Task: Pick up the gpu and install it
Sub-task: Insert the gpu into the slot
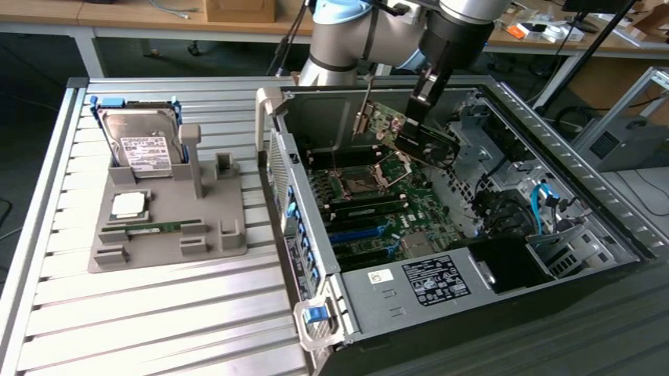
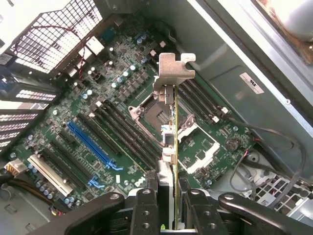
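Inside open computer case [image 1: 313, 270], above motherboard [image 1: 387, 215] | holding gpu [image 1: 395, 127] in gripper [image 1: 421, 110], fingers [image 2: 146, 205] narrowed onto its 2 faces | card edge-on over CPU socket [image 2: 194, 144], unseated, silver bracket [image 2: 173, 68] at far end | at exterior view's left: gray tray [image 1: 157, 252] with hard drive [image 1: 141, 145], processor chip [image 1: 128, 205], memory stick [image 1: 157, 228]

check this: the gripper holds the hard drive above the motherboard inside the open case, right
No. The gripper holds the gpu, not the hard drive, which stands in the grey holder; the exterior view shows this. It is above the motherboard inside the open case.
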Action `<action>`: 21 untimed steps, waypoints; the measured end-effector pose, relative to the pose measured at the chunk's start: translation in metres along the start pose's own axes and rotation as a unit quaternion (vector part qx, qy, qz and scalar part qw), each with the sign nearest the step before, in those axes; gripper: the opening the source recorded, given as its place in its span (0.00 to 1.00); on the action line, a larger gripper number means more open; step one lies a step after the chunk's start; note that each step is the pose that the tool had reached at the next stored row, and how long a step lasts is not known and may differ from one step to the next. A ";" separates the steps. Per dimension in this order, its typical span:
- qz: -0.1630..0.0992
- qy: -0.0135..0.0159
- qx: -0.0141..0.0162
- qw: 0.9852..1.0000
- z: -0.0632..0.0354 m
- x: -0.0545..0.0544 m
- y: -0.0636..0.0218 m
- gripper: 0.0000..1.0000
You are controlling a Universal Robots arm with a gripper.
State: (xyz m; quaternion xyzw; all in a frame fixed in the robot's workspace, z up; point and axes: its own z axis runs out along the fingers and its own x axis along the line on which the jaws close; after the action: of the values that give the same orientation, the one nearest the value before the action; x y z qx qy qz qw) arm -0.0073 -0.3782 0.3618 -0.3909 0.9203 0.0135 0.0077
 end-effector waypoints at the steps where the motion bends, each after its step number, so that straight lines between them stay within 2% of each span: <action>1: -0.001 0.000 0.000 1.000 0.0000 0.000 0.0000 0.27; 21: -0.030 0.001 -0.001 1.000 0.0003 0.000 0.0000 0.27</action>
State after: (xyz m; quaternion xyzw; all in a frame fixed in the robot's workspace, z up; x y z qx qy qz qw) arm -0.0074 -0.3782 0.3616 -0.4183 0.9082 0.0138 0.0073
